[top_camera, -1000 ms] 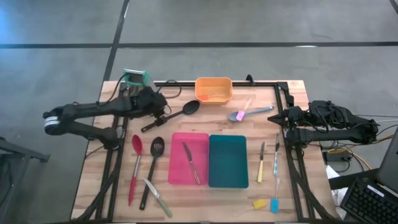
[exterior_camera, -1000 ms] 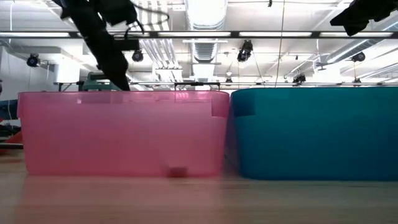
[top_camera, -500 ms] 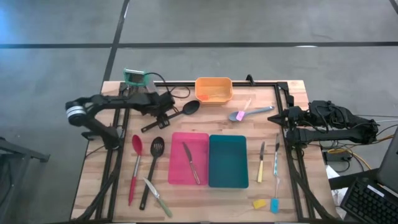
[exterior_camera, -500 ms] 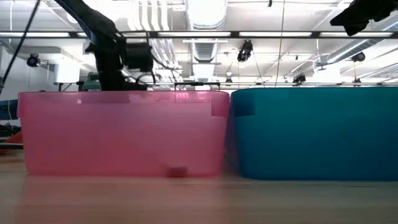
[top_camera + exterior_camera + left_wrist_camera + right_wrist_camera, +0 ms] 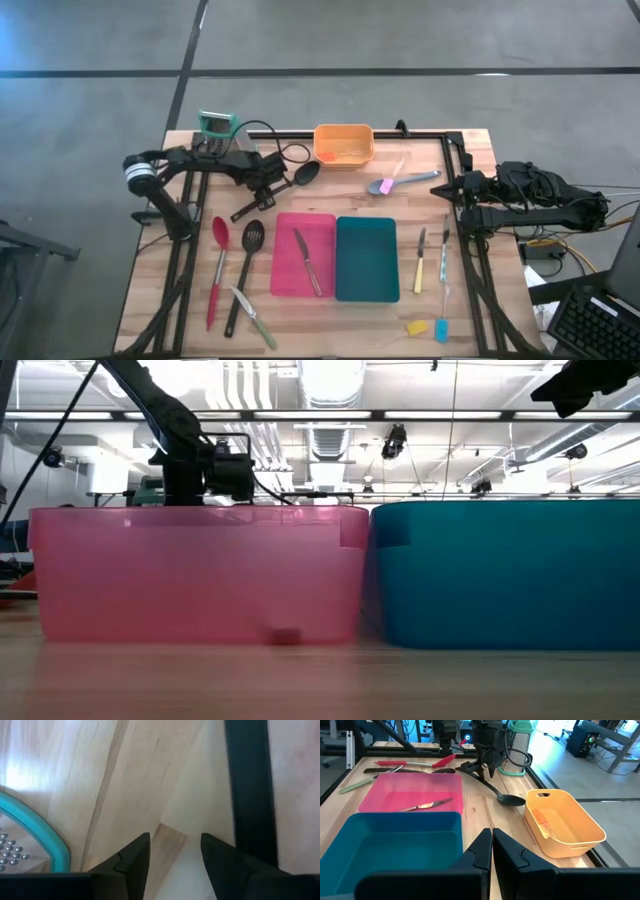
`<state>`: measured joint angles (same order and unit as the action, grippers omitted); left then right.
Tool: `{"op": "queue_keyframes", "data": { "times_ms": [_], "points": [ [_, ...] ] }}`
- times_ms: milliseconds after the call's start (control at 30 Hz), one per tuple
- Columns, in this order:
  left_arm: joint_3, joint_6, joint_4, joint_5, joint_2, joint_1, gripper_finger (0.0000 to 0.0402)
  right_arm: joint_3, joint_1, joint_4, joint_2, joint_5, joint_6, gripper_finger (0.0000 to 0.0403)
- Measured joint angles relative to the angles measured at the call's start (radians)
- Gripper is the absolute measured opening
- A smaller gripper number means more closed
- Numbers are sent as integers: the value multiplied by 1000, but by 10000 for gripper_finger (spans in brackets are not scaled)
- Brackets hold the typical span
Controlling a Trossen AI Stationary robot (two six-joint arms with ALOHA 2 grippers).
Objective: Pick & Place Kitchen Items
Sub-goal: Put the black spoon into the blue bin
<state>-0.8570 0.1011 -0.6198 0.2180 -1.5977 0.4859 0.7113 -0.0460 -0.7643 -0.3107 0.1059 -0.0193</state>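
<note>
My left gripper (image 5: 268, 189) stands open, pointing steeply down over the handle of the black spoon (image 5: 290, 182), which lies flat on the wood at the far left. In the left wrist view only bare wood shows between its fingers (image 5: 175, 837). Seen from the right wrist view, the left gripper (image 5: 485, 769) stands just over the spoon's handle (image 5: 479, 779). A red spoon (image 5: 217, 262), a black slotted spatula (image 5: 246, 268) and a green-handled knife (image 5: 256, 319) lie at the near left. My right gripper (image 5: 492, 834) waits shut above the table's right edge (image 5: 452, 193).
A pink bin (image 5: 284, 268) with a knife (image 5: 308, 262) in it and a teal bin (image 5: 367, 258) stand mid-table, an orange bin (image 5: 343, 145) at the far edge, and the grater (image 5: 217, 127) at the far left corner. A lilac spoon (image 5: 400, 182), two knives (image 5: 421, 262) and small pieces (image 5: 417, 327) lie at right.
My left gripper has come down to the black spoon's handle. It has tipped from slanting to pointing steeply down.
</note>
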Motion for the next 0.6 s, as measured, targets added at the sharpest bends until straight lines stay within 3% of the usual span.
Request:
{"op": "queue_keyframes", "data": {
  "times_ms": [300,500,600],
  "points": [
    [-87,-2,-84,1,64,6,179,0,0,0,0,0,0,8],
    [-101,-57,-104,-173,113,8,179,0,0,0,0,0,0,8],
    [-101,-110,-138,-183,124,8,179,0,0,0,0,0,0,8]
  ]
}}
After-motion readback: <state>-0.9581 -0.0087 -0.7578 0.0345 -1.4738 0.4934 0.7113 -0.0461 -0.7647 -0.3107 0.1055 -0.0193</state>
